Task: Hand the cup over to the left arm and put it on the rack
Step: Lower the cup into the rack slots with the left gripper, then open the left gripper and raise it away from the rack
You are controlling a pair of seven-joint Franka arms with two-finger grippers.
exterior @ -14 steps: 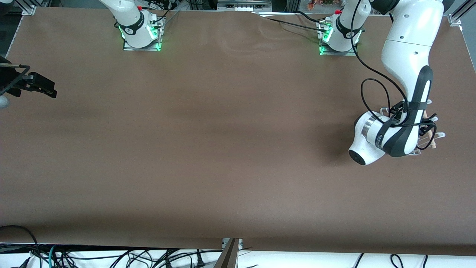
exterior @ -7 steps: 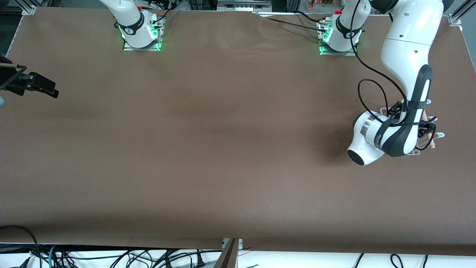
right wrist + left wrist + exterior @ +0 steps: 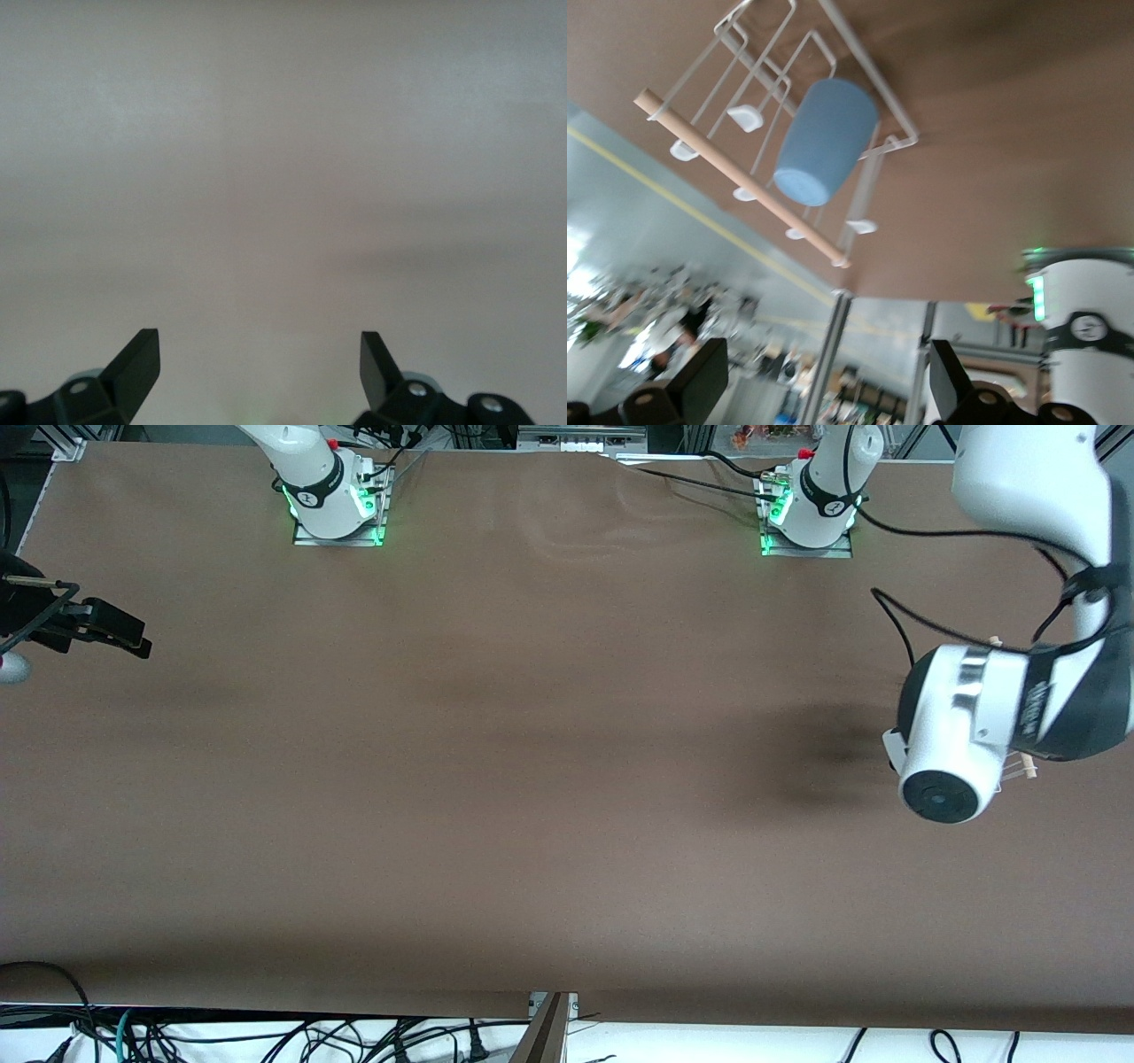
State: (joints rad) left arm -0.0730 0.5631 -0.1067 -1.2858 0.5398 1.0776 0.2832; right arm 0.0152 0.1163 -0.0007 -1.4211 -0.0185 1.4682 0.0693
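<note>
The left gripper (image 3: 824, 390) has its black fingers (image 3: 700, 376) spread wide with nothing between them, raised above the rack (image 3: 824, 53) at the left arm's end of the tabletop (image 3: 532, 735). In the left wrist view the light-blue cup (image 3: 824, 142) sits on the rack, slipped over one of the white looped prongs and tilted, its base toward the pale wooden dowel (image 3: 744, 181) that runs across the rack's top. In the front view the left arm (image 3: 983, 717) covers nearly all of the rack, and only the dowel's tip shows beside the wrist. The right gripper (image 3: 257, 376) also has its fingers (image 3: 137, 359) released and empty, and it waits over the tabletop's edge at the right arm's end.
</note>
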